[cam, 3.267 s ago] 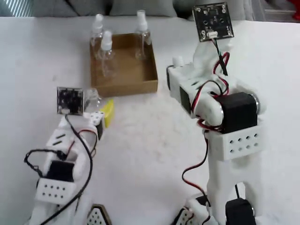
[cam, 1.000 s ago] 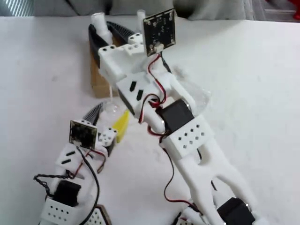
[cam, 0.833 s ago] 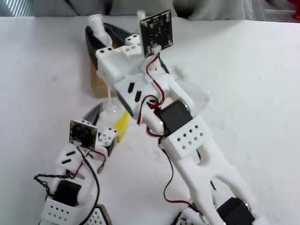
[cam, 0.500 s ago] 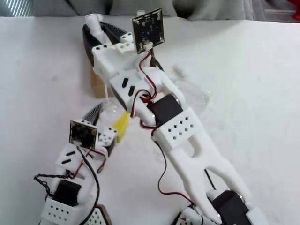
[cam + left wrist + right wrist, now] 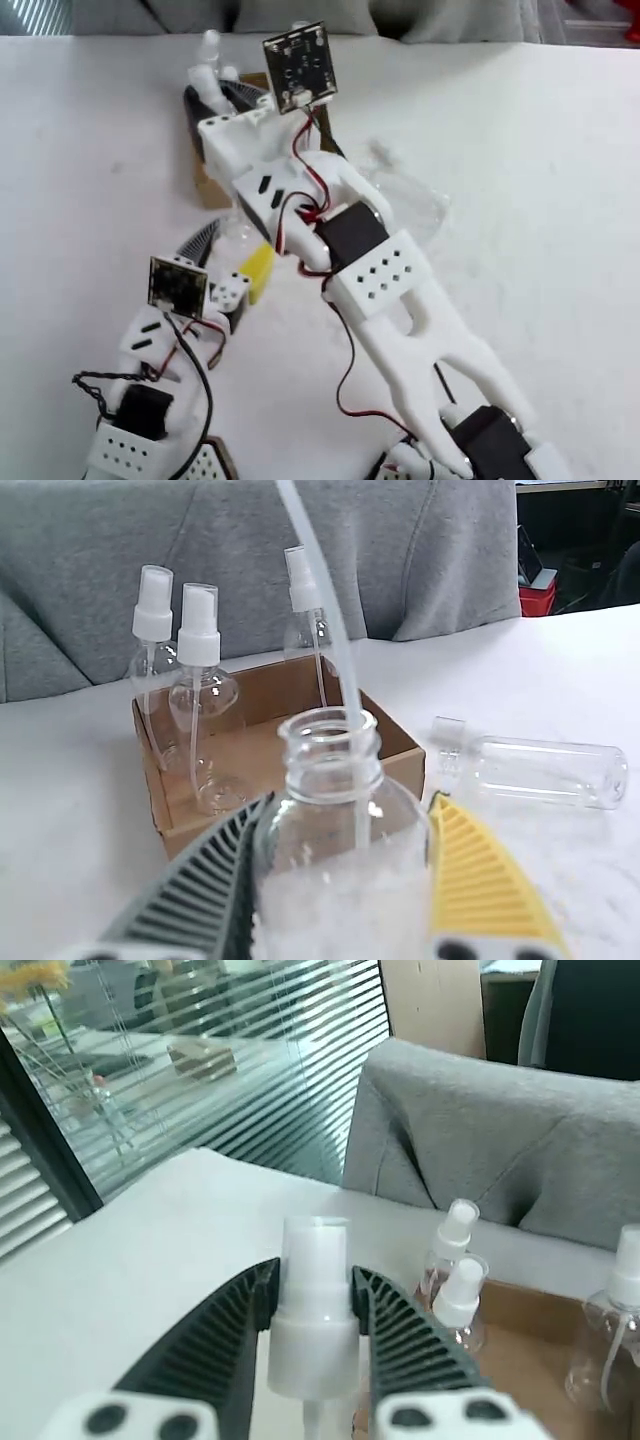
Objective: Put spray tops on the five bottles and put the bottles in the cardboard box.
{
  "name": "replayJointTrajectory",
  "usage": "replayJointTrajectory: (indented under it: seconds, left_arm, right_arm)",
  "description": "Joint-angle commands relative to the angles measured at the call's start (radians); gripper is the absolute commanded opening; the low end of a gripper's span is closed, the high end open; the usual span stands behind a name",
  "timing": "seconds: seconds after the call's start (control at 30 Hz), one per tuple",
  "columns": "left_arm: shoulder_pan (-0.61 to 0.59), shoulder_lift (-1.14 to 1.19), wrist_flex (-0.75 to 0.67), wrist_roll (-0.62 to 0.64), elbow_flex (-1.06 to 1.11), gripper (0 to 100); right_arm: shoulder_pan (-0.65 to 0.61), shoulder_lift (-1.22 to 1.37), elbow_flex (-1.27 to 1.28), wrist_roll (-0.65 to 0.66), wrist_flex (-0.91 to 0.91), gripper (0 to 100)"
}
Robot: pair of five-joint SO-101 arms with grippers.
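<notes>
My left gripper [image 5: 345,810] is shut on a clear open-necked bottle [image 5: 335,830], held upright in front of the cardboard box [image 5: 262,688]. Above it, my right gripper [image 5: 312,1278] is shut on a white spray top [image 5: 312,1310]. The spray top's thin tube [image 5: 320,610] runs down into the bottle's neck. In the high view the right gripper [image 5: 220,95] hangs over the box's left back part, and the left gripper [image 5: 230,252] sits below it. Three capped bottles [image 5: 205,700] stand in the box. Another uncapped bottle [image 5: 530,770] lies on the table to the right of the box.
The right arm [image 5: 370,260] stretches diagonally across the middle of the table, covering most of the box and part of the lying bottle [image 5: 418,198]. A grey chair back [image 5: 300,540] rises behind the table's far edge. White tabletop [image 5: 540,150] lies open on the right.
The right arm swung from the right side over to the box, then shifted left and toward the front over the last second with the spray top. The left arm has stayed still with the bottle for the last second.
</notes>
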Motion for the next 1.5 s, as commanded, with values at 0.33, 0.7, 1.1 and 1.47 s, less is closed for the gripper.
replayJointTrajectory:
  seconds: [0.33,0.7,1.1,1.47]
  left_arm:
    - [0.008,-0.021,-0.005,-0.009,-0.006,12]
    - [0.008,-0.021,-0.005,-0.009,-0.006,12]
    - [0.008,-0.021,-0.005,-0.009,-0.006,12]
    - [0.008,-0.021,-0.005,-0.009,-0.006,12]
  right_arm:
    - [-0.041,-0.142,0.190,-0.008,0.018,2.1]
    - [-0.054,-0.354,0.548,-0.008,-0.223,2.1]
    - [-0.056,-0.519,0.852,-0.008,-0.426,2.4]
    - [-0.056,-0.519,0.911,-0.058,-0.426,2.4]
